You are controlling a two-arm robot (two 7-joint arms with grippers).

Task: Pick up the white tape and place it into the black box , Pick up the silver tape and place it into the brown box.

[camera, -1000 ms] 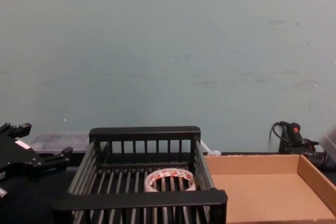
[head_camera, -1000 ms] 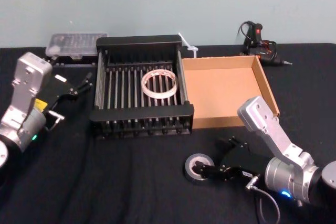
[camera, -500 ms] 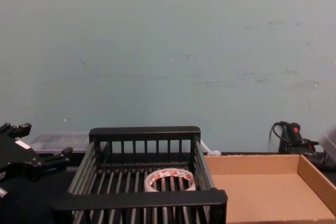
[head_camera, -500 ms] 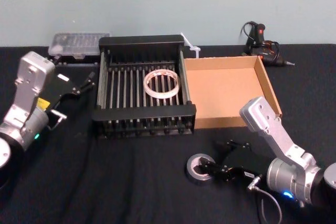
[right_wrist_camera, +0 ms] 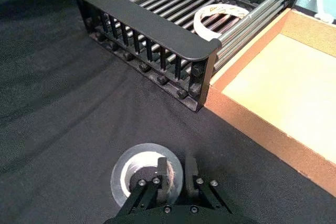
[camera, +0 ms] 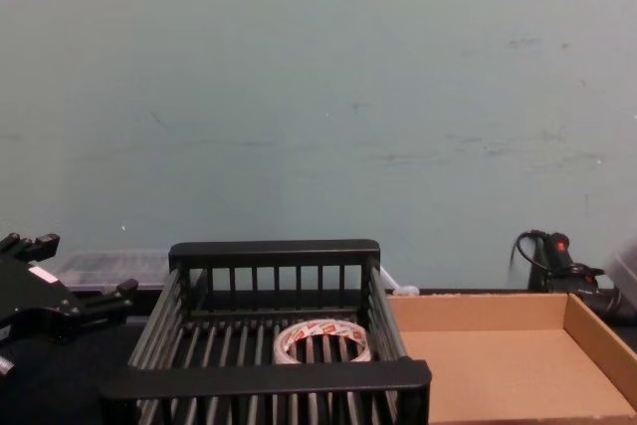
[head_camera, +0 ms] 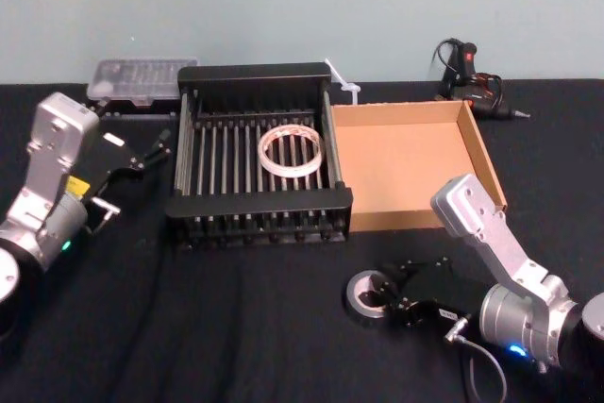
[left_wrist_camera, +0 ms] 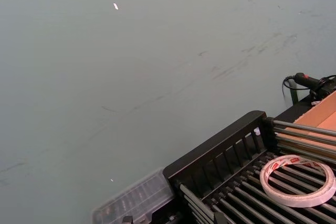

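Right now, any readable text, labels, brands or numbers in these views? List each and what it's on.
Nothing is legible.
white tape: red print on the inner core ring, too small to read.
left end effector: small white sticker on the arm just behind it, blurred.
right end effector: small white label on its body in the head view, unreadable.
black box, brown box, silver tape: no markings visible.

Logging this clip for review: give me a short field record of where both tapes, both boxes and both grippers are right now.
white tape: lying flat inside the black box
silver tape: on the table in front of the boxes
brown box: right of the black box, nothing in it
right gripper: one finger inside the silver tape's hole, one outside, straddling its wall
left gripper: parked left of the black box, open
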